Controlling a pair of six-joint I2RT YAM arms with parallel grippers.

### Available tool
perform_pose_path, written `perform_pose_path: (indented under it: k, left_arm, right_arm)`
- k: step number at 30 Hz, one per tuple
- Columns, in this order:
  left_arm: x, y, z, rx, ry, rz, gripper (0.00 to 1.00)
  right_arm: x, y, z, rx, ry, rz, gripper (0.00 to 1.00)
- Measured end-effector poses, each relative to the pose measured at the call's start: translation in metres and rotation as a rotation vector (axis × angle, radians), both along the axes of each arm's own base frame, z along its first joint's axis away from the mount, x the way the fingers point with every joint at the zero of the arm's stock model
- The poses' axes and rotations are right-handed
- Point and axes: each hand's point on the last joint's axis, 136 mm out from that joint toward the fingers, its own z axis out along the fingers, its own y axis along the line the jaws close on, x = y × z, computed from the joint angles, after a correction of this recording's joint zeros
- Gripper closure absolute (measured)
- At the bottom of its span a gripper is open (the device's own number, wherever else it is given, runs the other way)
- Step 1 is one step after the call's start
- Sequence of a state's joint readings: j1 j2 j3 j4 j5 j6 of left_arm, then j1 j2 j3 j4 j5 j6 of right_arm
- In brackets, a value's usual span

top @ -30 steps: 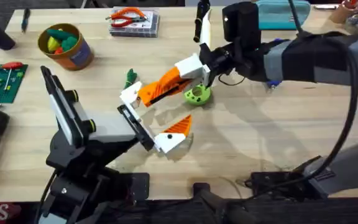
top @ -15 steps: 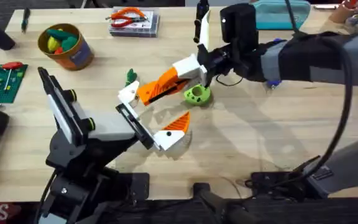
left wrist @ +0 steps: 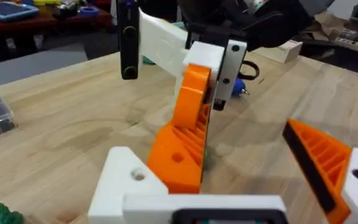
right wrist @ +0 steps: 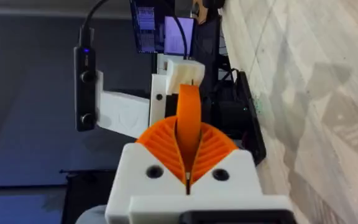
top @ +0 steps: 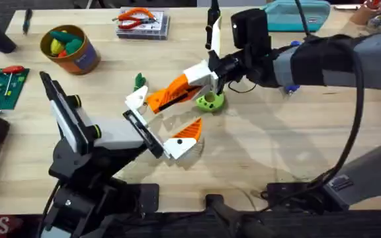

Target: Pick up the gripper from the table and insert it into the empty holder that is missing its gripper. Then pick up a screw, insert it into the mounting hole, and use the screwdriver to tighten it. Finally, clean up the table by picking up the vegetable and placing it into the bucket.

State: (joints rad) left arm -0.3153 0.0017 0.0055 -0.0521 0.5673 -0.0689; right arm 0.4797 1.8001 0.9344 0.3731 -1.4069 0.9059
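Overhead, the orange gripper piece [top: 170,91] is pinched by the right gripper [top: 192,78], its far end at the empty holder [top: 137,99] of the spread left gripper [top: 167,116]. If tilted, it could be jammed or dropped.

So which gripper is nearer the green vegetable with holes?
The right gripper: it sits just beside the green vegetable, holding the orange-and-white finger piece. The left gripper is farther, toward the bases.

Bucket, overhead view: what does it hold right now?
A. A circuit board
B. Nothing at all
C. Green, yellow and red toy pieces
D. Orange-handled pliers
C: the bucket stands at the table's far left, and green, yellow and red toy pieces show inside its rim.
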Motion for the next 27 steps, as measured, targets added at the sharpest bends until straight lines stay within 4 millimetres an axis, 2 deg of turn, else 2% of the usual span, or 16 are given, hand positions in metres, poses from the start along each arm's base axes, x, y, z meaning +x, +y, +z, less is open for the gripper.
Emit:
perform_pose_path:
  k: [11, 22, 27]
  left_arm:
    - [0.003, 0.003, 0.003, 0.008, -0.024, 0.018, 0.014]
    - [-0.013, -0.009, 0.0, -0.013, 0.017, -0.094, 0.014]
    - [-0.014, -0.01, 0.0, -0.02, 0.026, -0.102, 0.014]
  right_arm:
    - [0.001, 0.017, 0.016, 0.012, -0.032, 0.016, 0.991]
    - [-0.003, 0.022, -0.006, 0.029, 0.032, 0.109, 0.99]
    - [-0.002, 0.023, -0.006, 0.037, 0.036, 0.126, 0.989]
